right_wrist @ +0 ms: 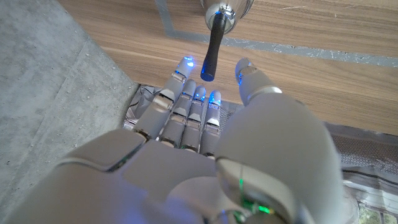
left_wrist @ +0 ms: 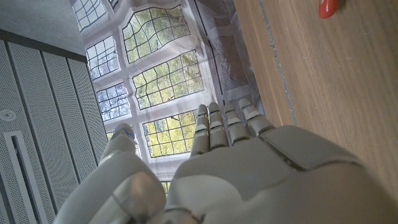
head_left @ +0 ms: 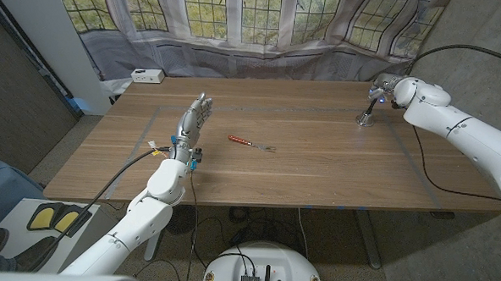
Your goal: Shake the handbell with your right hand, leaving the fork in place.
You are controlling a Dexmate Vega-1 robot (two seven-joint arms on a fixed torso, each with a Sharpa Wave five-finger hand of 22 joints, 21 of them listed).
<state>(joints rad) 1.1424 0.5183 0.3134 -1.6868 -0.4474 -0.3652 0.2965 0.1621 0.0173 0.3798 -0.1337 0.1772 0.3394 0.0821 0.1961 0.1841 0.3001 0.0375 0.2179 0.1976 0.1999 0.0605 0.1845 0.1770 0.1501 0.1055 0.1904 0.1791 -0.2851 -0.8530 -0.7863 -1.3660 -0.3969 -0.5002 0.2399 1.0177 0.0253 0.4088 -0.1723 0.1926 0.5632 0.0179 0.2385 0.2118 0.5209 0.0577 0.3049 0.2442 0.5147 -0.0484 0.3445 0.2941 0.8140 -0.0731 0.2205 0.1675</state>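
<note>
The table [head_left: 317, 173] was big and made of wood. Behind it hung a curtain [head_left: 264, 14] with windows drawn on it. The left hand [head_left: 194, 121] stood up over the left part of the table, with its fingers straight and apart, and it held nothing. The right hand [head_left: 387, 87] was at the far right, just above the bell [head_left: 367, 118]. Its fingers [right_wrist: 186, 99] were spread around the bell's black handle [right_wrist: 212, 46] but did not grip it. The bell stood upright on the table. The fork [head_left: 250, 143], with its red handle, lay near the middle, well apart from the bell. A white box [head_left: 147, 75] sat at the far left corner
</note>
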